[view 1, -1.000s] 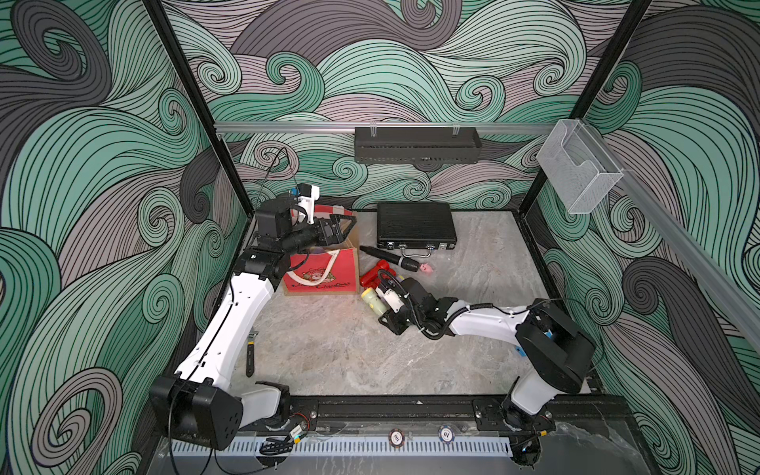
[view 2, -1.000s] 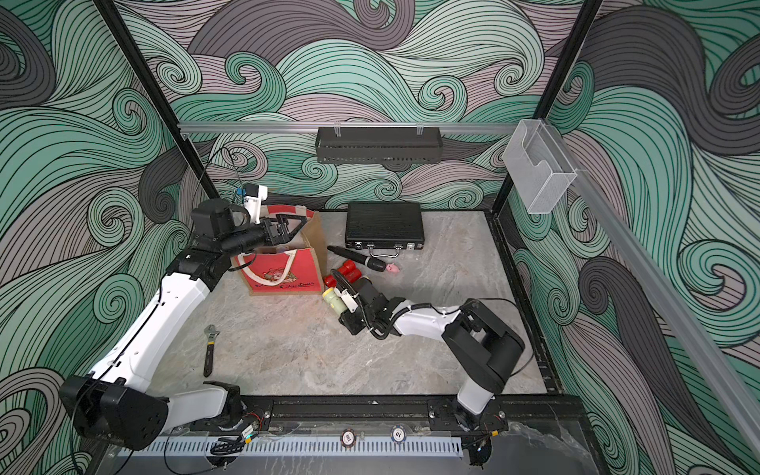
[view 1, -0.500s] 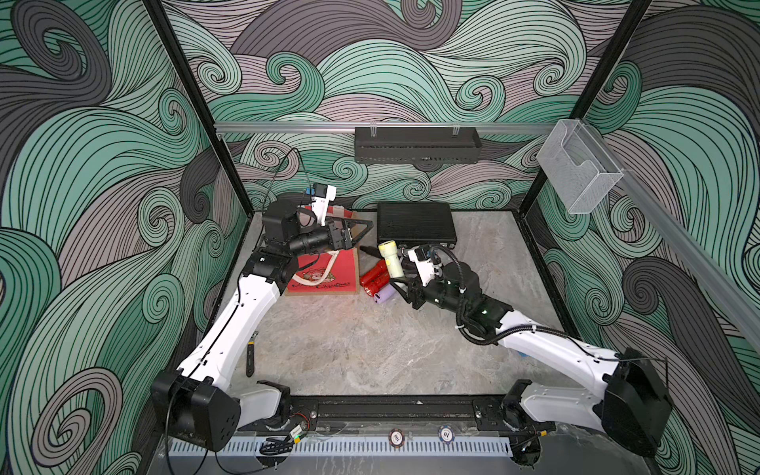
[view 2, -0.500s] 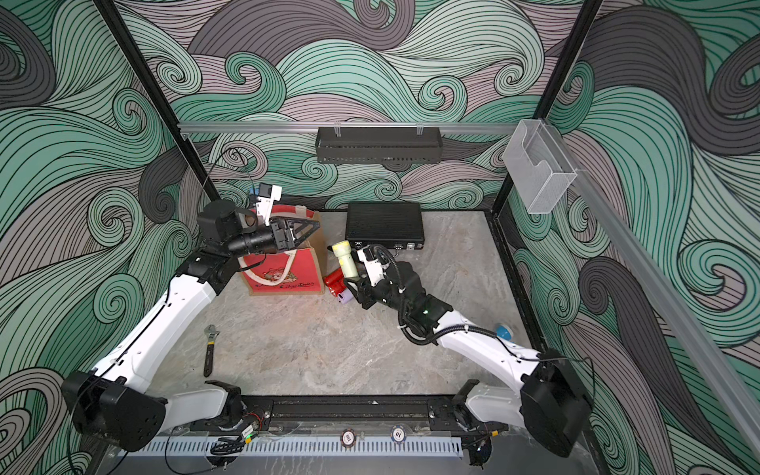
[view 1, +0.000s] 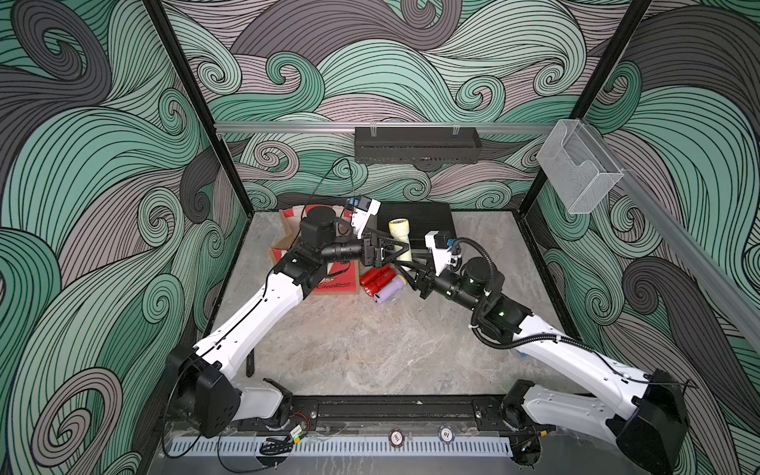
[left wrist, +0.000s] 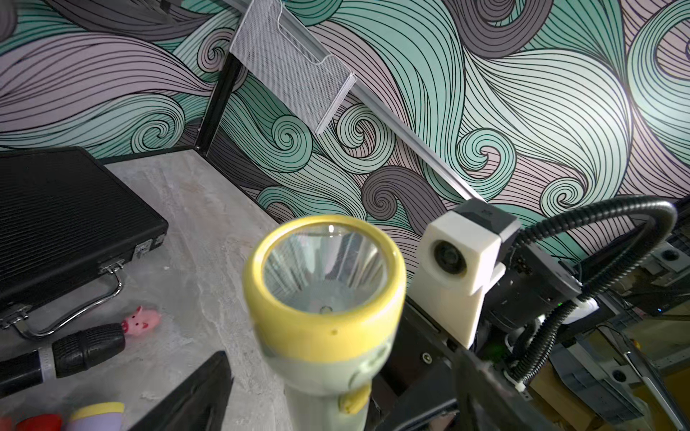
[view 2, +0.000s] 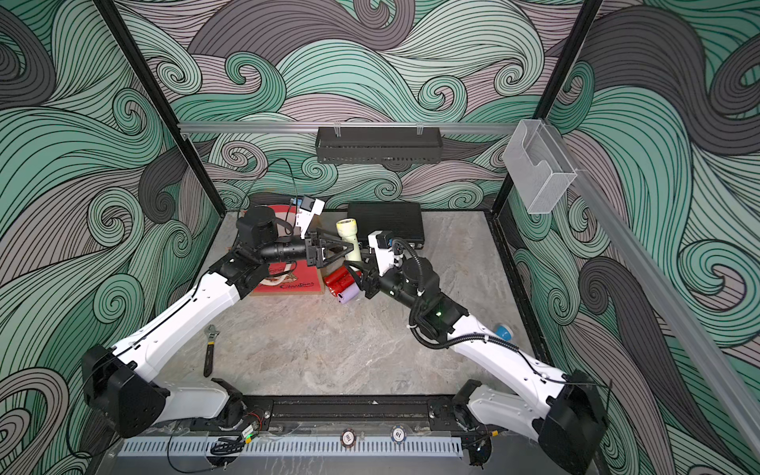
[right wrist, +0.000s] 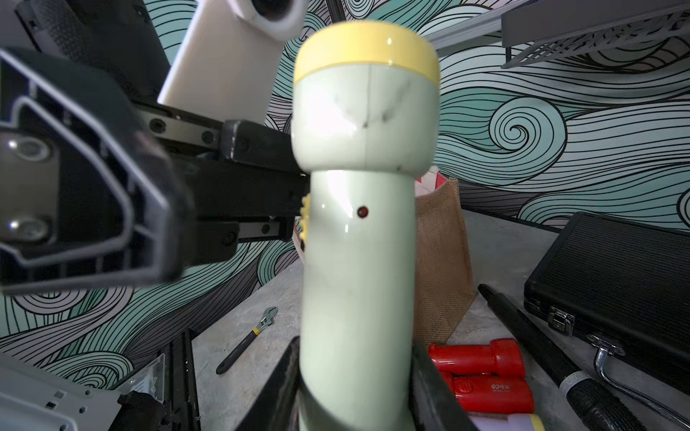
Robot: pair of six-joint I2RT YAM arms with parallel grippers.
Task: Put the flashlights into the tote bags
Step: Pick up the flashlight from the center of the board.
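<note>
The bench [view 1: 370, 349] is a grey, marbled slab inside a booth whose walls are papered with curling waves in green, lilac and charcoal. A rail on the back wall carries a black perforated shelf [view 1: 415, 144], and a silver-grey wire-mesh holder [view 1: 575, 172] hangs on the side rail.

Toward the back of the bench the tote bag [view 1: 335, 283] stands with its red front facing the camera. The left arm's wrist lies across it and hides most of its mouth in both top views; the right wrist view shows its brown woven side. Just beside the bag lie two red flashlights [view 1: 376, 277] and a lilac flashlight [view 1: 388, 290], touching one another. A black stick [right wrist: 560, 358] runs between them and a black ribbed case [view 1: 427, 218], with a small pink pig [left wrist: 143, 321] at the stick's end. A wrench [view 2: 209, 349] rests near the left arm, and something blue [view 2: 503, 331] peeks out beside the right arm.

Above the pile, the pale green flashlight [view 1: 401, 242] is held off the bench, upright, yellow head up. The right fingers [right wrist: 433, 395] pinch its lower body. The left fingers [left wrist: 194, 399] stand spread to either side of it, with a gap showing on at least one side.

Cursive on the bag's front looks like "Christmas". One red flashlight bears a logo with characters too small to read. Two discs [view 1: 396, 437] on the front rail show a one and a zero.
</note>
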